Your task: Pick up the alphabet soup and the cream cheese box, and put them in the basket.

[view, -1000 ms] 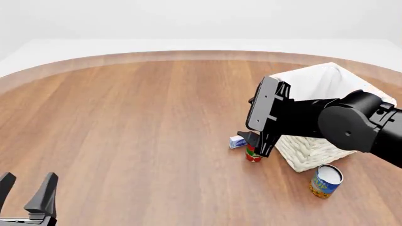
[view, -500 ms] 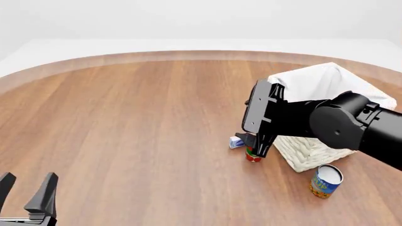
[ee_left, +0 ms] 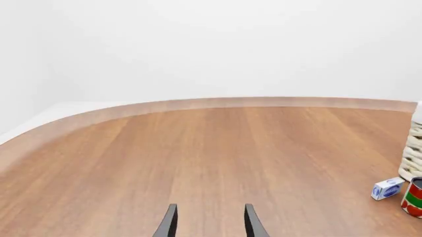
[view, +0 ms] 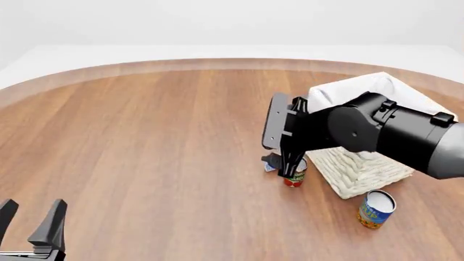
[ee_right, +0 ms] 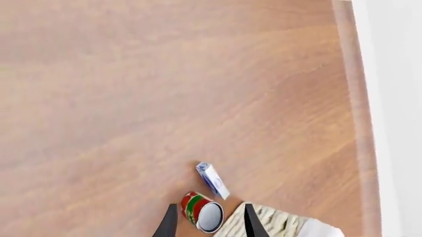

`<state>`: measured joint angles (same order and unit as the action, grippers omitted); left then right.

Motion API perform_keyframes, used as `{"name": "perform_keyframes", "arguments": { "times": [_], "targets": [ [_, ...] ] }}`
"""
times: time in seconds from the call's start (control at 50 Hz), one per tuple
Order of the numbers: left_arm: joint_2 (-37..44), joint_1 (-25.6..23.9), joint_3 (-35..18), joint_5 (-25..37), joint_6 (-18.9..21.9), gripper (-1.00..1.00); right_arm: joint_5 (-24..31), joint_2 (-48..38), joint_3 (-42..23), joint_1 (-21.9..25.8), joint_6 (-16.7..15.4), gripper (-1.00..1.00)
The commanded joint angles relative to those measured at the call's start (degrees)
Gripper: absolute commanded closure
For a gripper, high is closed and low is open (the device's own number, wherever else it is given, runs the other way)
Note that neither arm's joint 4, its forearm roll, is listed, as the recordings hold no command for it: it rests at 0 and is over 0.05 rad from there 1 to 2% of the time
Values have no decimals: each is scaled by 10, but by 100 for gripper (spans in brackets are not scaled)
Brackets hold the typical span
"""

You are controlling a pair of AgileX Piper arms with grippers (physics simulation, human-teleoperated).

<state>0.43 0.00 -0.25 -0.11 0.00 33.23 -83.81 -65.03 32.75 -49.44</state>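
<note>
The alphabet soup point(view: 376, 209), a blue can with yellow marks, stands alone at the front right of the basket point(view: 362, 173). The cream cheese box point(view: 268, 167) lies left of the basket, mostly hidden behind my right gripper point(view: 284, 166). That gripper hangs open above the box and a red-and-green can point(view: 294, 179). In the right wrist view the cream cheese box point(ee_right: 212, 180) lies just beyond the red-and-green can point(ee_right: 203, 212), which sits between the fingertips point(ee_right: 170, 223). My left gripper point(view: 32, 228) is open at the near left, far from everything; the cream cheese box point(ee_left: 387, 188) shows off to the side in the left wrist view.
The basket point(ee_right: 283, 224) stands close beside the red-and-green can point(ee_left: 414, 197). The right arm's bulky link point(view: 377, 130) reaches across the basket's front corner. Bare wooden tabletop point(view: 145, 141) stretches left to the round edge.
The right gripper has swung left and lower, off the basket's side to above the cream cheese box and red-and-green can. The left arm has not moved.
</note>
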Motion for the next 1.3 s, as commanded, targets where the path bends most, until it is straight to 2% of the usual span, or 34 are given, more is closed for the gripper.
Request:
{"name": "perform_keyframes", "arguments": {
  "times": [0.02,0.14,0.28,0.72,0.76,0.78,0.84,0.96,1.3],
  "targets": [
    [0,0,0,0,0,-100,49,-34,-36,-7,-24,-100],
    [0,0,0,0,0,-100,77,-57,-59,-16,-48,-100],
    [0,0,0,0,0,-100,83,-83,-62,-33,-91,-100],
    [0,0,0,0,0,-100,112,-162,-137,-30,-123,-100],
    [0,0,0,0,0,-100,110,-188,-147,-45,-145,-100],
    [0,0,0,0,0,-100,114,-242,-159,-58,-184,-100],
    [0,0,0,0,0,-100,114,-245,-157,-59,-186,-100],
    [0,0,0,0,0,-100,109,-255,-150,-80,-211,-100],
    [0,0,0,0,0,-100,120,-257,-166,-48,-191,-100]
  ]
}}
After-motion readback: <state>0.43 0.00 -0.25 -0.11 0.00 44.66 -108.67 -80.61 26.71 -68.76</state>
